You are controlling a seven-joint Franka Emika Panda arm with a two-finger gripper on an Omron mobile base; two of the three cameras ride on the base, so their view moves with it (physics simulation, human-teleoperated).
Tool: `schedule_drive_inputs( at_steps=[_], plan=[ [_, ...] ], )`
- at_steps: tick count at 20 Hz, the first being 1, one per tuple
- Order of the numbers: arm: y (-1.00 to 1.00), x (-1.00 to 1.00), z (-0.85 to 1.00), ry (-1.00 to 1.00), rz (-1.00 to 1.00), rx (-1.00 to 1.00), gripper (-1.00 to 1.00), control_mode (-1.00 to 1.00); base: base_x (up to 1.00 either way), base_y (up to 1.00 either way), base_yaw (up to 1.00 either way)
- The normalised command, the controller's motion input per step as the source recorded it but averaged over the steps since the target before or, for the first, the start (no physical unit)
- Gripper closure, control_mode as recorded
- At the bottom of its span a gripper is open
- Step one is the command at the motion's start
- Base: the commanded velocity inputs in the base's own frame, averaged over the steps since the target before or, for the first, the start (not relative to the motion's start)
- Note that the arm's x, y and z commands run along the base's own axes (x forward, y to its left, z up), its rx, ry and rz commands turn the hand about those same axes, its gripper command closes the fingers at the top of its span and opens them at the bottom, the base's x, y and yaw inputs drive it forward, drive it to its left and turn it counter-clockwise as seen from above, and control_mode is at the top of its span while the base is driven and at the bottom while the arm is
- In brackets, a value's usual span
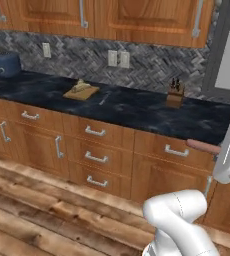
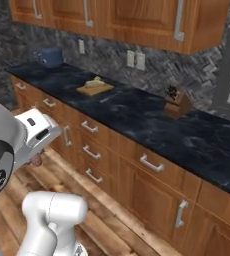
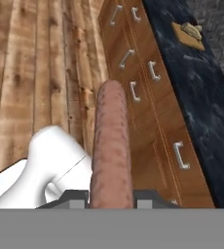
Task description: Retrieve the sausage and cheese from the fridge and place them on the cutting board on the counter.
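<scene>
- A rendered kitchen: a glossy black marble-look tabletop (image 1: pixel 137 107) runs along a grey herringbone backsplash, over reddish wooden cabinets with silver handles and a plank floor.
- The small flat light-brown wooden cutting board (image 1: pixel 81 92) lies on the tabletop near its back edge, well toward the left end. A small pale yellow chunk, judged to be the cheese (image 1: pixel 80 87), already sits on it, so that half of the task looks done.
- The end effector (image 3: pixel 112 197) is clenched on the thin reddish-pink sausage link (image 3: pixel 112 146); the hand view shows the link sticking straight out between the jaws, and the left base view shows its tip poking out beside the white arm, in front of the cabinet drawers.
- The sausage hangs in the air out past the front edge of the tabletop, below its level and toward its right end, well apart from the board.
- A grey window frame shows at the upper right; the retrieval part seems finished.
- What is left, by my reading: carry the sausage along to the board, lift it over the front edge, lower it beside the cheese and release.
- A wooden knife block (image 1: pixel 175 95) stands by the back edge between the arm and the board; a high carry should pass it safely.
</scene>
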Motion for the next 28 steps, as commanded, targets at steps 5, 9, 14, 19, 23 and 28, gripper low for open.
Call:
schedule_drive_inputs(
  at_steps=[5,9,14,19,23,28],
  plan=[
    [0.0,0.0,0.0,0.0,0.0,0.0,1.0,1.0,0.7,1.0,-0.41],
    [0.0,0.0,0.0,0.0,0.0,0.0,1.0,1.0,0.32,1.0,-0.47],
    [0.0,0.0,0.0,0.0,0.0,0.0,1.0,1.0,0.0,1.0,-0.48],
    [0.0,0.0,0.0,0.0,0.0,0.0,1.0,1.0,0.06,1.0,-0.28],
    [0.0,0.0,0.0,0.0,0.0,0.0,1.0,1.0,0.34,0.97,-0.2],
    [0.0,0.0,0.0,0.0,0.0,0.0,1.0,1.0,0.57,0.76,-0.12]
  ],
)
